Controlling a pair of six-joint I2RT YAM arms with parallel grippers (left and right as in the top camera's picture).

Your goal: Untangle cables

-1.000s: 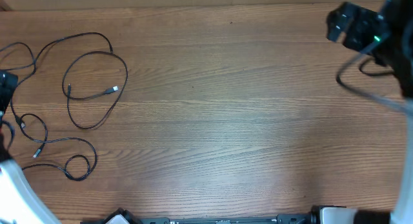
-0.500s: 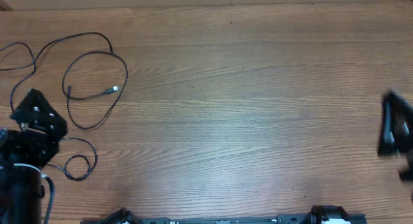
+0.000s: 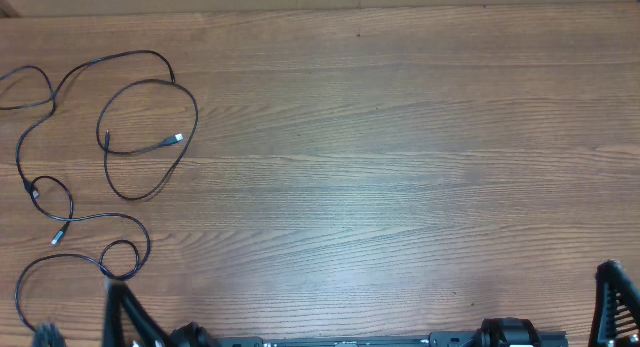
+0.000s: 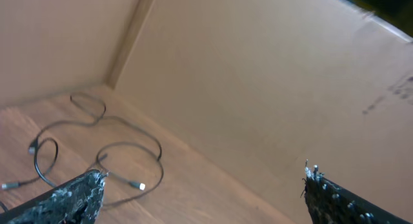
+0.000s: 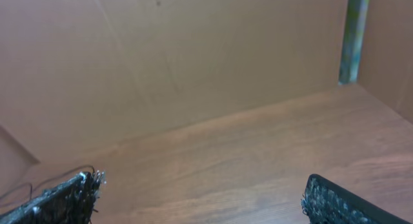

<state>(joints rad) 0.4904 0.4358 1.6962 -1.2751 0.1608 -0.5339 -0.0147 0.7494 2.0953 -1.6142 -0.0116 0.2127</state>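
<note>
- While eyeing the cables (image 3: 165, 143), sprawling in crossed loops at the table's (image 3: 400, 187) left: risking cinching a knot by yanking one strand.
- Risking pinching two cords with the left gripper (image 4: 203, 177), gaping wide, empty.
- Noting the right gripper (image 5: 201, 184), also gaping, empty, well apart.

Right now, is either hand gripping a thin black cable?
No, left hand and right hand are open; cables lie on the wooden table.
</note>
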